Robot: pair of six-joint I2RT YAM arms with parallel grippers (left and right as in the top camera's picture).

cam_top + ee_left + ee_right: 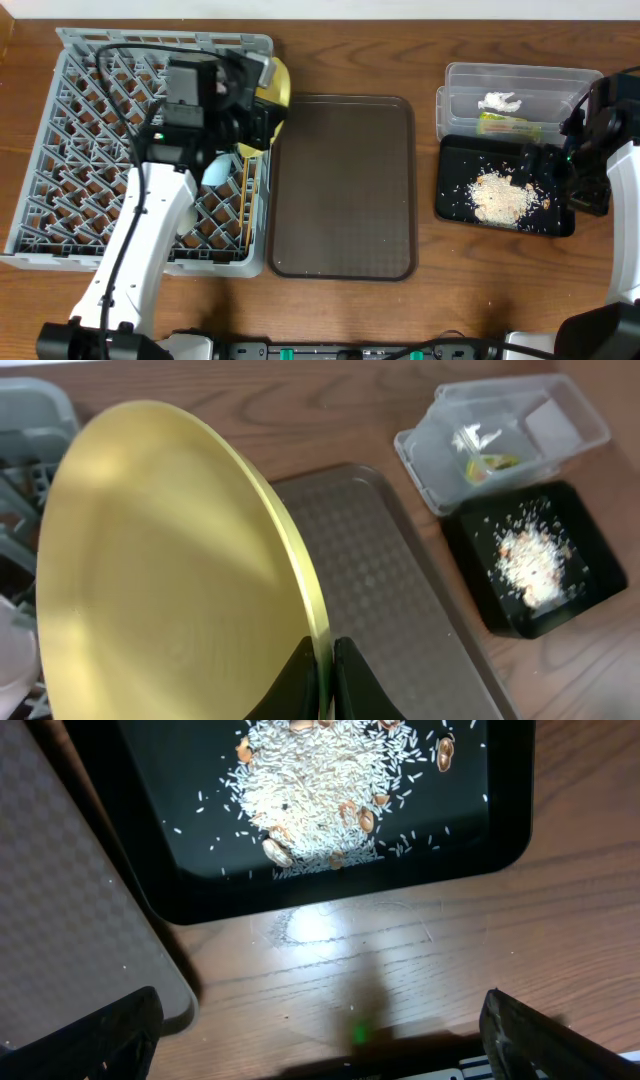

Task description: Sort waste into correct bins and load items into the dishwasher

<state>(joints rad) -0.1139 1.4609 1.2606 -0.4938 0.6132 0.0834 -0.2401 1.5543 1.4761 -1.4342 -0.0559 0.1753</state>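
Note:
My left gripper [325, 660] is shut on the rim of the round yellow plate [170, 560] and holds it on edge over the right side of the grey dish rack [60, 150]; the plate also shows in the overhead view [277, 88]. A light-blue bowl [215, 170] and thin chopsticks [246, 205] sit in the rack. The clear tub [560, 85] holds the white scrap [498, 101] and the green-and-orange wrapper [507, 124]. The black tray [455, 200] holds the beige food bits [500, 196]. My right gripper [320, 1040] is open and empty above the black tray's front edge [330, 895].
The brown serving tray [345, 185] lies between the rack and the bins. It shows bare in the left wrist view [400, 590] and at the left of the right wrist view [70, 900]. Bare wooden table lies in front of the black tray.

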